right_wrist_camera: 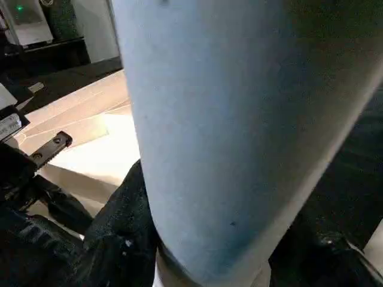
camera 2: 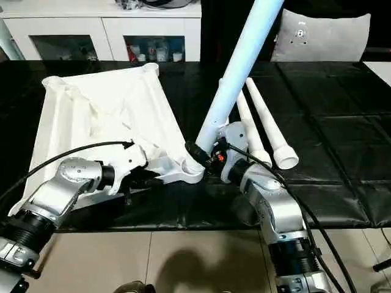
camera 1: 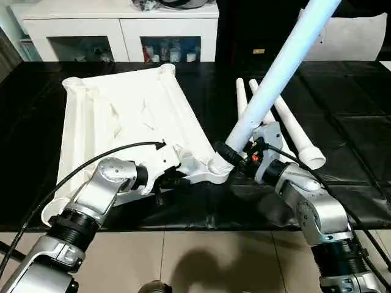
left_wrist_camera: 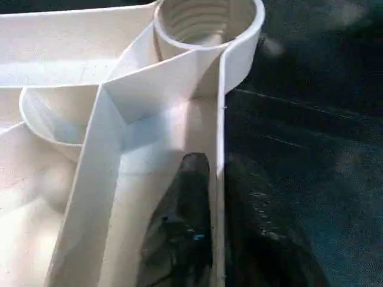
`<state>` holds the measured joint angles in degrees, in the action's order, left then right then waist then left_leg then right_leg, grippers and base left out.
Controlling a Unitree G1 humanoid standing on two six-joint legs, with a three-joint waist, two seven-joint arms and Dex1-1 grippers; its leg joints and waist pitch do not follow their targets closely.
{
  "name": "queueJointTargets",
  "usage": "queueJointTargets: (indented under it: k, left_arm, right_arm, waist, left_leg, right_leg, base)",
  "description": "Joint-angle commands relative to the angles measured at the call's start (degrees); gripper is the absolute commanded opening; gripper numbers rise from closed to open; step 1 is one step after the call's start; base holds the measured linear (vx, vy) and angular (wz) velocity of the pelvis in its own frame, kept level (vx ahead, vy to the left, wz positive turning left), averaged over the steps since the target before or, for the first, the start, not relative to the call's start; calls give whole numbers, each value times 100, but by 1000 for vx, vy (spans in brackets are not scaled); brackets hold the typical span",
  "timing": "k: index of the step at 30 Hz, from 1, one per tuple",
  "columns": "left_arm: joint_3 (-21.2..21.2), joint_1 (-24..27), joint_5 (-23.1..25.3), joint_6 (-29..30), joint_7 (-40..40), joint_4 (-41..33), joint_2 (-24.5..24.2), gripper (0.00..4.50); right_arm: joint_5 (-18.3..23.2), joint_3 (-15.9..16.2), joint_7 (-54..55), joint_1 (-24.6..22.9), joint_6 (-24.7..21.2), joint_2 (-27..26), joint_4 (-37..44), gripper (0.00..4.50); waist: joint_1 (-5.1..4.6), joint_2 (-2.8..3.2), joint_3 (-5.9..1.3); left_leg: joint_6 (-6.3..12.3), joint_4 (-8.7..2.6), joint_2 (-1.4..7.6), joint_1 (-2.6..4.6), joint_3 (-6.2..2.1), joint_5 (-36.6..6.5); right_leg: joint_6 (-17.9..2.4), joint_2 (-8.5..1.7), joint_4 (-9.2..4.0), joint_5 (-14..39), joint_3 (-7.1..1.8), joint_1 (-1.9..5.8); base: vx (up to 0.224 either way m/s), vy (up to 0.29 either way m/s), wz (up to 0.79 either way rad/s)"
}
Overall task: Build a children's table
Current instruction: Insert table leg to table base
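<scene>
- Three loose white tube legs (camera 1: 287,125) lie side by side on the black bench (camera 1: 342,110), at about 3 o'clock from the tabletop; each widens to an open round end nearest me.
- I see the white plastic tabletop (camera 1: 122,116) lying upside down on the bench, ribbed underside up, with round sockets at its corners.
- My left end effector (camera 1: 164,180) is clamped on the tabletop's near rim: in the left wrist view one black finger (left_wrist_camera: 185,233) sits inside the rim wall, with a threaded corner socket (left_wrist_camera: 200,21) just beyond.
- My right end effector (camera 1: 235,160) is closed around the lower end of a fourth leg (camera 1: 278,73), which slants up toward 1 o'clock, its foot at the tabletop's near corner socket (camera 1: 217,168).
- A white cabinet (camera 1: 122,30) stands at 12 o'clock beyond the bench.
</scene>
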<state>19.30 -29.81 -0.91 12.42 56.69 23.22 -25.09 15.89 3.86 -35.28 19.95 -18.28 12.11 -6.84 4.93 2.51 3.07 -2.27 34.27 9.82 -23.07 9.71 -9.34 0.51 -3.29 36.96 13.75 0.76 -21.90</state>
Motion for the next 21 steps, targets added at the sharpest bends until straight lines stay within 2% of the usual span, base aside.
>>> queueJointTargets:
  k: [1,8,9,15,19,21]
  left_arm:
    - [21,19,96,-15,-59,37,-46,15]
    - [2,1,109,-46,-60,58,-3,0]
    - [-8,0,113,-93,-81,65,13,0]
    - [4,54,168,-443,-85,103,-16,0]
    - [68,113,114,-659,195,63,-100,0]
    - [106,155,35,-752,456,-18,-167,0]
  right_arm:
    - [18,8,-23,-11,-39,32,104,192]
    - [18,5,-38,-12,-52,48,112,192]
    - [19,7,-50,-11,-60,59,113,192]
    - [14,35,-80,3,-90,80,138,192]
    - [19,58,-124,39,-125,114,139,192]
    - [50,101,-214,75,-218,150,150,192]
  waist:
    - [-11,-22,-384]
    - [-31,-26,-391]
    - [-35,-48,-387]
    - [-35,-39,-384]
    - [-34,-47,-387]
    - [-37,-30,-388]
  left_leg:
    - [-21,-401,277,167,-88,-1084]
    - [19,-391,274,161,-86,-980]
    - [32,-393,274,161,-81,-987]
    - [36,-395,277,160,-84,-1020]
    - [40,-392,276,160,-84,-981]
    - [38,-392,277,164,-82,-993]
  right_leg:
    - [-1230,-419,-466,189,-190,175]
    - [-1257,-412,-449,-7,-188,187]
    - [-1262,-410,-455,14,-187,186]
    - [-1227,-411,-468,178,-189,181]
    - [-1215,-415,-463,142,-191,182]
    - [-1221,-412,-460,138,-190,178]
  base:
    - [0,0,0]
    - [0,0,0]
    - [0,0,0]
    - [0,0,0]
    - [0,0,0]
    - [0,0,0]
